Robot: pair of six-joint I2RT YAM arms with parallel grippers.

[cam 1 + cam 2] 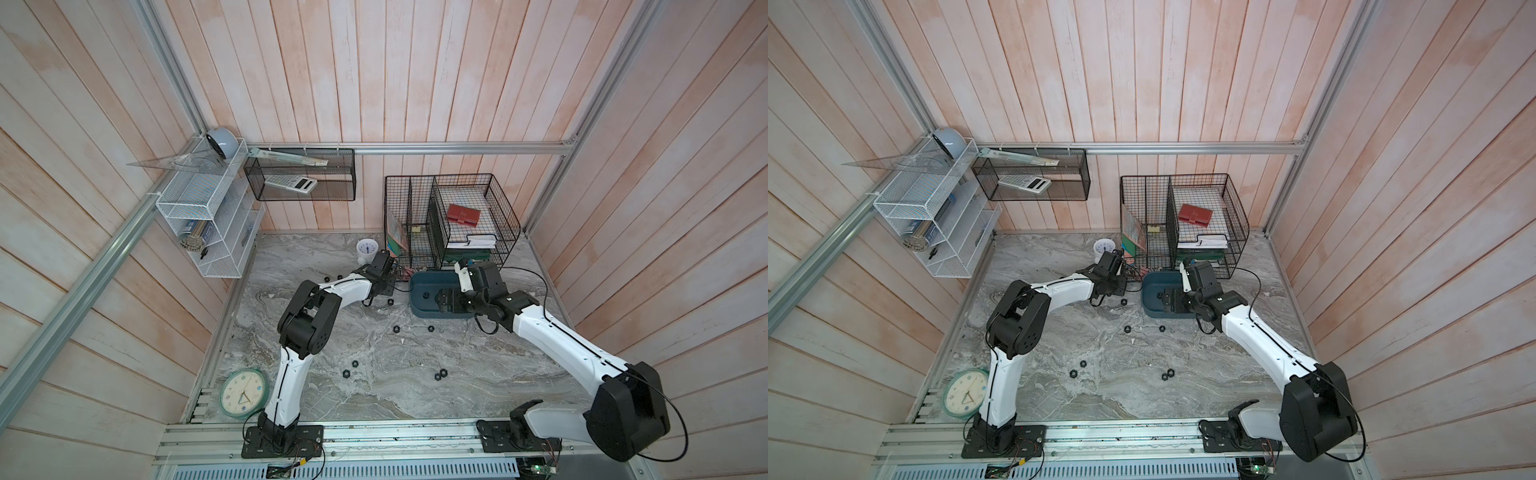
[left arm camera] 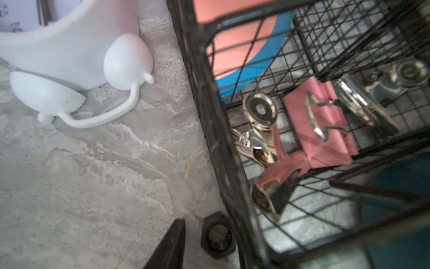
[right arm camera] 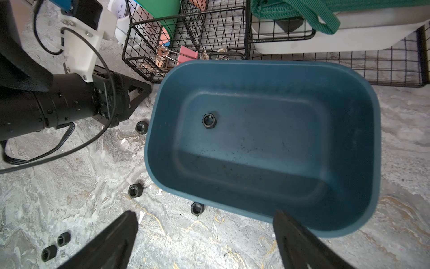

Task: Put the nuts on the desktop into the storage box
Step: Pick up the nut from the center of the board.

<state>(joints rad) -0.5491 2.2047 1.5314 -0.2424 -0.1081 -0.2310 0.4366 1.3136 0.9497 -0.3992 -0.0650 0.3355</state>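
Note:
Several small black nuts lie scattered on the grey marble desktop (image 1: 374, 399), among them a nut (image 1: 397, 329) at mid-table and a pair of nuts (image 1: 440, 374) nearer the front. The teal storage box (image 1: 417, 309) sits at the back before the wire baskets, with one nut (image 3: 209, 120) inside. My left gripper (image 2: 211, 227) is low beside the basket's corner; one finger (image 2: 172, 244) stands a little apart from a nut (image 2: 217, 237) and the other finger is hidden. My right gripper (image 3: 204, 235) hangs open and empty over the box's near rim.
Black wire baskets (image 1: 453, 220) holding clips (image 2: 318, 121) stand right behind the box and touch the nut by my left gripper. A small white clock (image 1: 368, 249) stands at the back, a round clock (image 1: 244, 392) lies front left, and a white rack (image 1: 208, 224) hangs on the left wall.

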